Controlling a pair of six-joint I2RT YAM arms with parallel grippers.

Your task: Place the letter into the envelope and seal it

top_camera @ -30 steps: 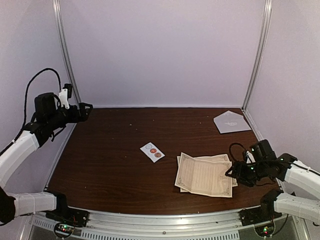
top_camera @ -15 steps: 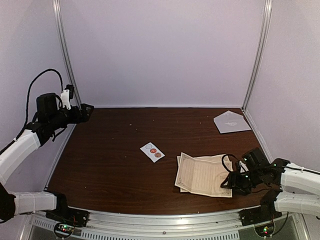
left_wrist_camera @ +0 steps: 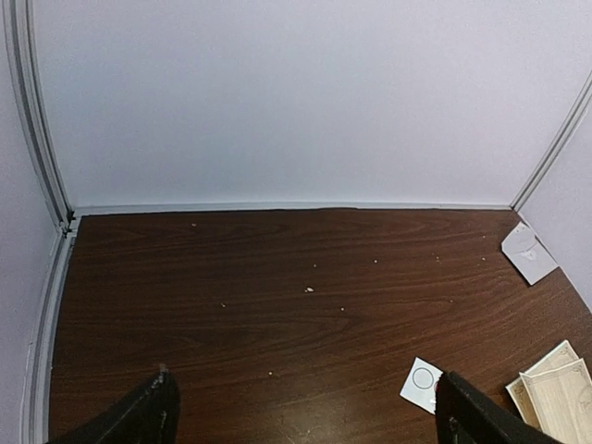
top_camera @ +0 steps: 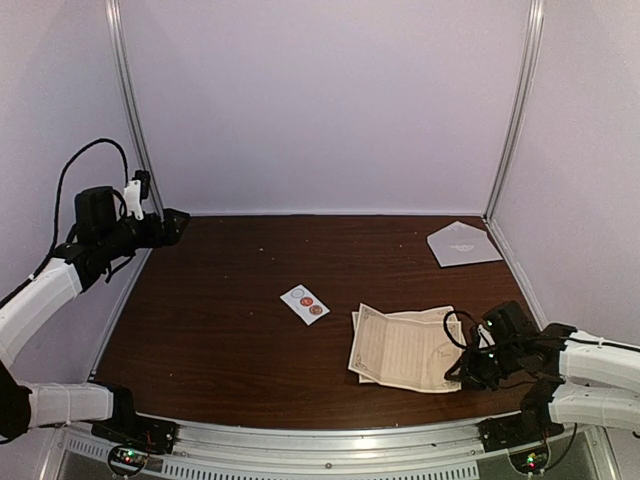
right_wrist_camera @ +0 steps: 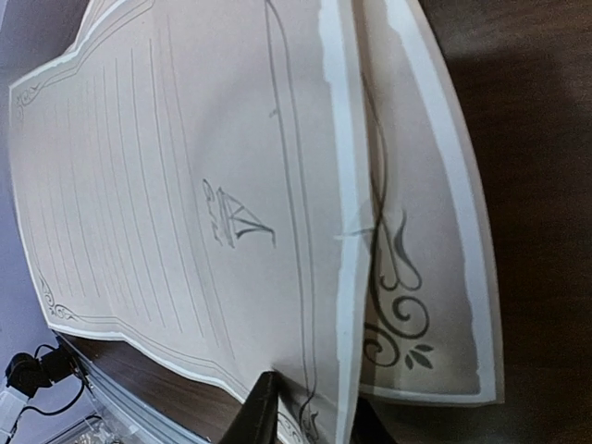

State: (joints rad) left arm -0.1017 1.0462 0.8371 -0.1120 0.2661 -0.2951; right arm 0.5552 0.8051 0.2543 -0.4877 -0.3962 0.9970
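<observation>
The envelope (top_camera: 463, 243) lies flat in the far right corner of the table (top_camera: 220, 300), flap side up, nowhere near either arm. The left wrist cam catches it too, as a small pale shape at the right edge (left_wrist_camera: 529, 252).

The letter (top_camera: 405, 350) is near the front right, and it looks like two cream sheets stacked a bit askew. From the top view the right gripper (top_camera: 458, 365) is low at the letter's right edge, but you can't see the jaws. The right wrist cam helps here: the fingers (right_wrist_camera: 262, 412) sit close together with the top sheet's (right_wrist_camera: 185, 203) edge running between them. I honestly can't tell whether they're actually pinching it.

The sticker strip (top_camera: 305, 304) sits mid-table, just left of the letter.

The left gripper (top_camera: 172, 222) hangs up over the far left corner, holding nothing. Its own cam shows the fingers (left_wrist_camera: 153, 412) spread wide.
</observation>
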